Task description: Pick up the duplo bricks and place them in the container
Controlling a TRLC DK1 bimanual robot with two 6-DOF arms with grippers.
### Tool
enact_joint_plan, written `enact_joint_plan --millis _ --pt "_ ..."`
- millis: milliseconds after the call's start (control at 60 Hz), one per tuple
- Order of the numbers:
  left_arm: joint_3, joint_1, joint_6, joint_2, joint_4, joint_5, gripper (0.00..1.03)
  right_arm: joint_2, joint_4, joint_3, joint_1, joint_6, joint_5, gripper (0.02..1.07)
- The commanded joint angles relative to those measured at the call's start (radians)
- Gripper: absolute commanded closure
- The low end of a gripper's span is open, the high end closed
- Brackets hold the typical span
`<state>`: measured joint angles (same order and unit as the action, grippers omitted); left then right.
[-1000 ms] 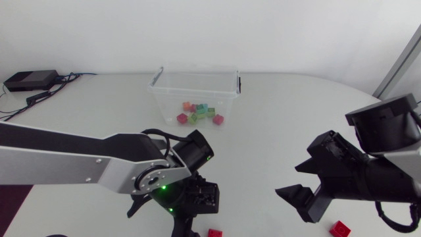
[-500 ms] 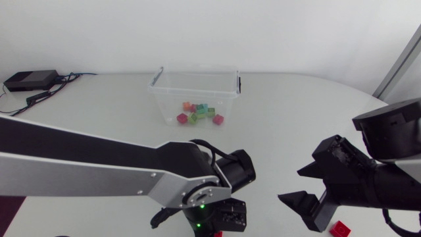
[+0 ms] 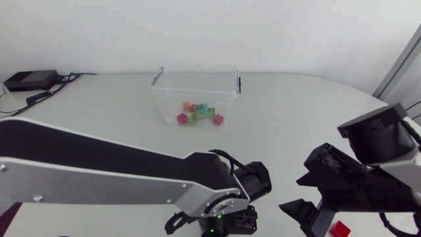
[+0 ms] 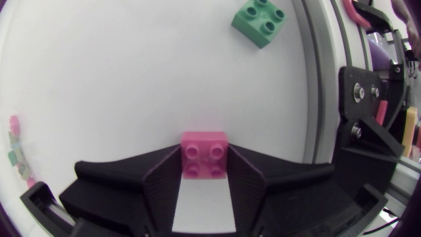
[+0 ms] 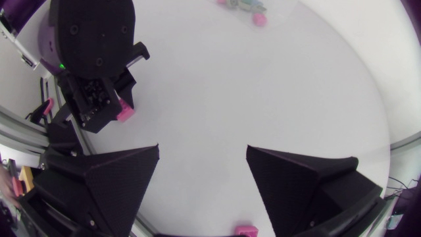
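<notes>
My left gripper is shut on a pink brick, one finger pressing each side of it, near the table's front edge. The right wrist view shows the same gripper with the pink brick in it. In the head view the left gripper sits at the lower edge and hides the brick. My right gripper stands open, low over the table, with a second pink-red brick just beside it. A green brick lies to the right of the left gripper. The clear container holds several bricks.
A black box with cables lies at the table's far left corner. The table's front edge runs close to both grippers.
My left arm has swung right and toward the front edge, and its gripper has closed on the pink brick. My right gripper has sunk slightly lower.
</notes>
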<state>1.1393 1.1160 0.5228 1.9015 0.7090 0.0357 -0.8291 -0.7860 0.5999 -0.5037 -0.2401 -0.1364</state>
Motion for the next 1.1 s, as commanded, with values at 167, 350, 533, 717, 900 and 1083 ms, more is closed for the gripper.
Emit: enact_joint_plan --millis 167,350,533,717,900,1083 --pt "-0.065 -0.104 -0.018 -0.194 0.018 -0.011 0.89 -0.074 -0.055 0.006 -0.096 0.005 -0.014 0.12" --pt "-0.069 -0.193 -0.018 -0.367 0.021 -0.011 0.89 -0.183 -0.055 0.005 -0.17 0.007 -0.002 0.12" --pt "-0.059 -0.245 -0.02 -0.473 0.001 -0.011 0.89 -0.294 -0.053 0.006 -0.294 0.022 0.017 0.12" --pt "-0.069 -0.301 -0.02 -0.525 -0.017 -0.011 0.89 -0.401 -0.053 0.006 -0.426 0.033 0.006 0.12" --pt "-0.073 -0.306 -0.02 -0.535 -0.025 -0.01 0.89 -0.466 -0.045 0.003 -0.504 0.053 0.001 0.12" --pt "-0.065 -0.318 -0.018 -0.559 -0.036 -0.01 0.89 -0.521 -0.013 0.001 -0.504 0.058 -0.012 0.12"
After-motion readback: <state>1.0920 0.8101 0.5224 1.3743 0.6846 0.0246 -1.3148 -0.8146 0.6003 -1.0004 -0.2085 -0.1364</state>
